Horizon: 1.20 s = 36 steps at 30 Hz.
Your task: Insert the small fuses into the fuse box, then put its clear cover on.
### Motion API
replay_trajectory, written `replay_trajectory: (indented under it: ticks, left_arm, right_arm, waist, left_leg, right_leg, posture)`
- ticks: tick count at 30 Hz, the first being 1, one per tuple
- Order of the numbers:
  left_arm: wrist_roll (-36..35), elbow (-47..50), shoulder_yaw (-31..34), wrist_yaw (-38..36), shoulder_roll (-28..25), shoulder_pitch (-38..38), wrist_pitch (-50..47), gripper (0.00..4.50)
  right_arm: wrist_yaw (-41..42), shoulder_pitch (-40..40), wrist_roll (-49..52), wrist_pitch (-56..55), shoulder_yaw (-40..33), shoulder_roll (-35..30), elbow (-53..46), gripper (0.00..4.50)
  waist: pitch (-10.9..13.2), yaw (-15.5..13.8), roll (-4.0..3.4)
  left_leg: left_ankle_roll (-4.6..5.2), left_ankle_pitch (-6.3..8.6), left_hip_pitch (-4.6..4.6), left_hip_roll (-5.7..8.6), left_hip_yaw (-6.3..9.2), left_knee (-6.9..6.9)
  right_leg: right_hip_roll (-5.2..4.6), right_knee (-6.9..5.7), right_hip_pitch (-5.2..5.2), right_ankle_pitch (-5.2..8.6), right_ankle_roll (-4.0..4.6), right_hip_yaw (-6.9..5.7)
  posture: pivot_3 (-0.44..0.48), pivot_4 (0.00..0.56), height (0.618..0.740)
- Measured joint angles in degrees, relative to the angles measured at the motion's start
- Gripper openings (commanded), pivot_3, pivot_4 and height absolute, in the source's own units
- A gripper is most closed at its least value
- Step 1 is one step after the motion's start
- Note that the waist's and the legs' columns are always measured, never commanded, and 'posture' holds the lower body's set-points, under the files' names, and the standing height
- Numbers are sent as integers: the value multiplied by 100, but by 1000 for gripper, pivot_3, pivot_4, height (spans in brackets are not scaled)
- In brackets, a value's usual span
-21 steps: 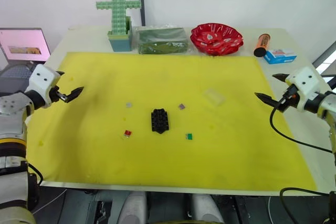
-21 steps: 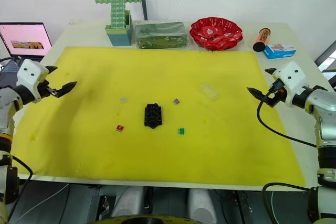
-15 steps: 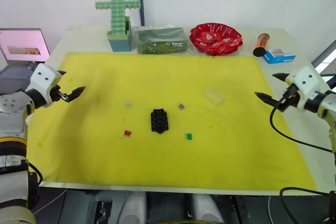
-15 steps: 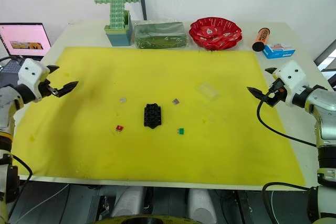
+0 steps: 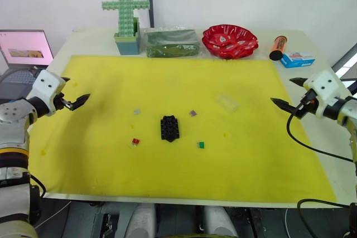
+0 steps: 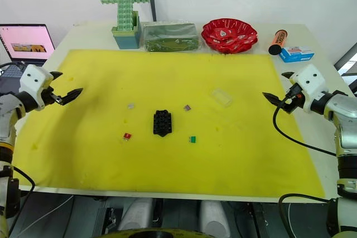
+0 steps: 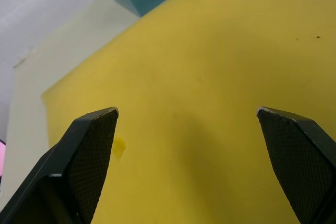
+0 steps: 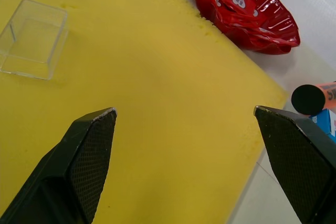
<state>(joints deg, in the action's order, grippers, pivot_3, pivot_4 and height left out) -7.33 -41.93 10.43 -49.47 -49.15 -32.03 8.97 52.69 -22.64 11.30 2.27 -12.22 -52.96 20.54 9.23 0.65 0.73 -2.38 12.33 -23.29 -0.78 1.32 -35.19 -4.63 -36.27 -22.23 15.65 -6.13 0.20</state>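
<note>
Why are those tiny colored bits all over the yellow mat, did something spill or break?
Nothing looks spilled or broken. The small red, green, purple and grey-white plastic fuses lie apart around the black ribbed fuse box, and the clear plastic cover rests flat nearby, undamaged.

Left gripper [image 5: 76, 96]: white boxy housing, two black pointed fingers [image 7: 89, 150] with textured pads. Right gripper [image 5: 290, 94]: same build, black cable looping below. Silver-grey arm segments.
</note>
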Motion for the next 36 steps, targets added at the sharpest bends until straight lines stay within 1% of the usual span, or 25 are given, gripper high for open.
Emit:
replay_trajectory:
  ticks: [10,15,18,21,23,26,29,32,34,36]
  left_arm:
    - [-15,65,14,67,0,63,-79,4439]
    - [-89,223,18,-22,-3,86,-166,4439]
    - [-243,526,64,-199,-33,257,-418,4439]
    - [-534,906,203,-423,-46,487,-921,4439]
    - [-743,1188,309,-545,-103,676,-1309,4439]
    - [-1146,1781,515,-687,-205,1058,-2113,4439]
    - [-1861,2645,765,-722,-214,1416,-3521,4439]
    - [-2674,3338,1111,-517,-210,1569,-5011,4439]
    - [-3464,3824,1484,-262,-187,1614,-6263,4439]
    - [-4119,4215,1766,-2,-64,1617,-7167,4439]
  right_arm:
    - [15,0,5,8,0,-43,13,4455]
    - [171,6,123,25,0,-20,-76,4455]
    - [467,66,395,78,0,20,-487,4455]
    - [742,208,668,299,51,34,-1081,4455]
    - [848,291,874,530,154,153,-1555,4455]
    - [936,329,1327,1180,548,397,-2602,4455]
    - [903,185,1658,1686,1145,731,-3713,4455]
    - [814,81,1719,1986,1574,947,-4300,4455]
    - [802,-36,1702,2097,1829,991,-4480,4455]
    - [771,-107,1685,2115,1948,1125,-4560,4455]
  waist:
    - [0,6,0]
    - [0,4,0]
    - [0,12,0]
    - [0,19,0]
    - [-1,26,1]
    - [-1,33,1]
    - [-2,23,5]
    - [-5,-27,19]
    - [-6,-26,33]
    - [-7,-13,37]
  left_leg:
    - [0,0,0,0,0,0]
    - [0,0,0,0,0,0]
    - [0,0,0,-1,0,2]
    - [2,1,0,-3,2,1]
    - [2,1,1,-4,3,1]
    - [3,2,1,-7,7,1]
    - [3,2,-1,-10,13,-3]
    - [3,2,-5,-7,23,-11]
    - [3,2,-6,-6,26,-14]
    - [3,2,-5,-6,31,-13]
  right_leg:
    - [0,0,0,0,0,0]
    - [0,0,0,0,0,0]
    - [0,-1,-2,0,0,0]
    - [1,-3,-2,0,0,0]
    - [2,-3,-1,0,0,0]
    - [2,-6,-3,1,1,0]
    - [2,-6,-1,1,0,-3]
    - [-2,-4,5,1,1,-11]
    - [-3,-4,6,1,1,-13]
    - [-3,-4,8,1,1,-16]
  posture:
    - [0,150,740]
    - [0,150,740]
    - [0,150,740]
    - [0,150,740]
    - [0,150,740]
    - [0,150,740]
    - [0,150,740]
    - [0,150,740]
    - [0,150,740]
    - [0,150,740]
